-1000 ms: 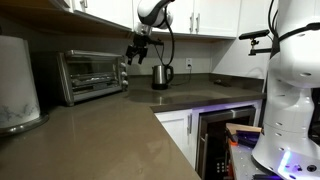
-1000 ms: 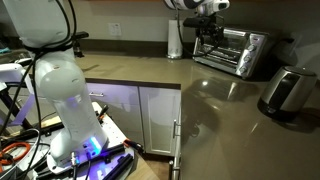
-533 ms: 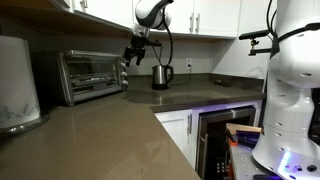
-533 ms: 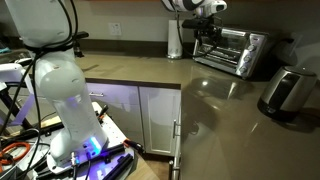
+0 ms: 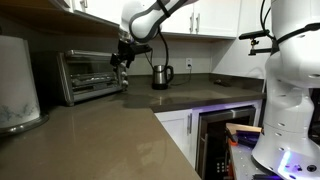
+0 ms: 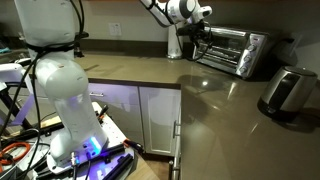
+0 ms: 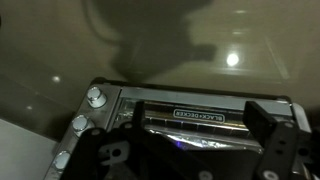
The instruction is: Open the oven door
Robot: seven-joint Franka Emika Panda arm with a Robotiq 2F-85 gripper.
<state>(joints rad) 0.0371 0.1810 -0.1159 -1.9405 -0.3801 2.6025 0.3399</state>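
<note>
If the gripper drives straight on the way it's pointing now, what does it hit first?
Probably the oven door, near its bottom edge: in the wrist view it lies straight ahead of the open gripper. Depth is unclear.

Both exterior views are dimly but evenly lit, and fine detail is soft. The tabletop [image 5: 110, 125] carries a pale sheen from overhead light, seen again as broad reflections in an exterior view [image 6: 225, 105]. A violet-blue glow spills from the robot base [image 5: 283, 160] at lower right, and at lower left in an exterior view [image 6: 92, 145]. The wrist view is dark and blurred. A small glare spot sits at upper right and a broad shadow spreads across the upper centre. The tool [image 7: 190, 150] along the bottom is black and out of focus.
</note>
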